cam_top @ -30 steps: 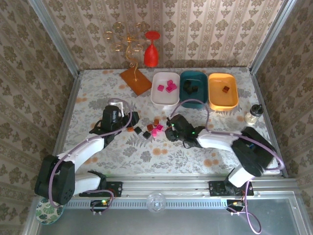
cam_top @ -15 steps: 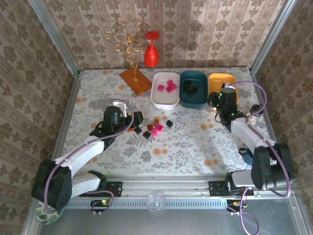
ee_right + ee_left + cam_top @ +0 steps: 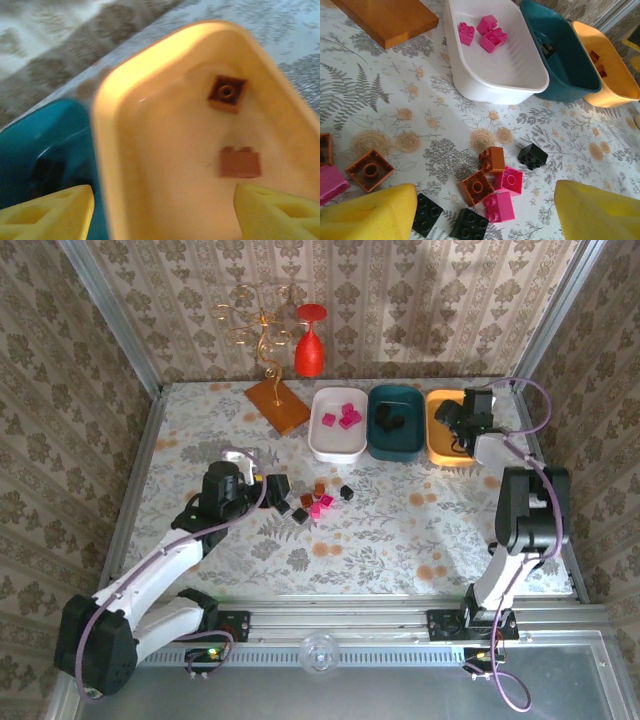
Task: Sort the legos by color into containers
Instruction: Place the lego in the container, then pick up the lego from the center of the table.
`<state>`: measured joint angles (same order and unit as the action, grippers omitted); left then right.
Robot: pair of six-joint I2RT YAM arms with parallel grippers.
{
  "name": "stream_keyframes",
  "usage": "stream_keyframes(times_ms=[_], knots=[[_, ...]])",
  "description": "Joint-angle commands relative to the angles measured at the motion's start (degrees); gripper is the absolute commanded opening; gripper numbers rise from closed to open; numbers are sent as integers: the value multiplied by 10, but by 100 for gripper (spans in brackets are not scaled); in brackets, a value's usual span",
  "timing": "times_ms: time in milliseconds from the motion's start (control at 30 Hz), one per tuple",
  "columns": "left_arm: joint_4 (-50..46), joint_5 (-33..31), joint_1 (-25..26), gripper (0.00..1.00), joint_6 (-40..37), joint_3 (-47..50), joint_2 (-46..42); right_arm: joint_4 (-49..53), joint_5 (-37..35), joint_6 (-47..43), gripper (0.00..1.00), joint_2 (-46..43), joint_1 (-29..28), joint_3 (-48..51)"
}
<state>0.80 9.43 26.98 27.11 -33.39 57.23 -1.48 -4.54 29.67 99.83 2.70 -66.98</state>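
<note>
**Colour sort, part done: right arm at drop-off, left arm over the loose pile**

- Table: patterned top, carries everything listed.
- White tray: far side, left of the three. Holds three pink bricks.
- Teal tray: just right of the white tray. Dark bricks inside, number not readable.
- Orange tray: rightmost. Two brown-orange bricks lie on its floor, apart from each other.
- Loose bricks: on the table, near side of the trays and left of centre. Pink, black and brown-orange are mixed, several touching. One black brick sits a little apart at the right edge of the group.
- Right pincer: spread, nothing between its fingers, hanging over the orange tray.
- Left pincer: spread, empty, hanging over the loose bricks.
- Not for sorting: wooden tile and wine glass, far left of the trays.

Step in hand, by judgement: the right arm's drop-off looks finished, and a fresh pick is due from the pile, roughly half of which remains.

Next move calls for: choosing one brick, lowering the fingers either side of it without nudging its neighbours, and closing. The black brick looks the easiest grip and would go to the teal tray. The touching pink and brown-orange pair risks a double pick.
</note>
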Motion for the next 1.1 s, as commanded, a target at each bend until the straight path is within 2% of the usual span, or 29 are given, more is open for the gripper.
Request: stream_keyframes(times_ms=[0, 100, 267, 400, 500, 600, 700, 867, 1067], knots=[[-21, 12, -29, 78, -27, 16, -17, 15, 1, -28, 78, -112, -64, 78], [3, 62, -43, 80, -27, 37, -17, 2, -14, -41, 80, -188, -148, 171], [129, 229, -42, 84, -37, 62, 9, 14, -47, -80, 84, -236, -283, 245], [151, 263, -28, 86, -50, 52, 47, -4, -63, -119, 85, -217, -352, 268], [102, 256, -14, 87, -85, 35, 70, -17, -51, -153, 84, -160, -382, 256], [71, 222, 9, 88, -106, 29, 74, -15, -53, -177, 83, -108, -407, 224], [55, 190, 15, 88, -115, 30, 65, -10, -90, -171, 81, -55, -416, 193], [31, 138, 16, 89, -123, 36, 35, -32, -74, -165, 69, 6, -417, 161], [6, 104, 16, 89, -126, 31, 29, -42, -60, -178, 50, 57, -416, 125]])
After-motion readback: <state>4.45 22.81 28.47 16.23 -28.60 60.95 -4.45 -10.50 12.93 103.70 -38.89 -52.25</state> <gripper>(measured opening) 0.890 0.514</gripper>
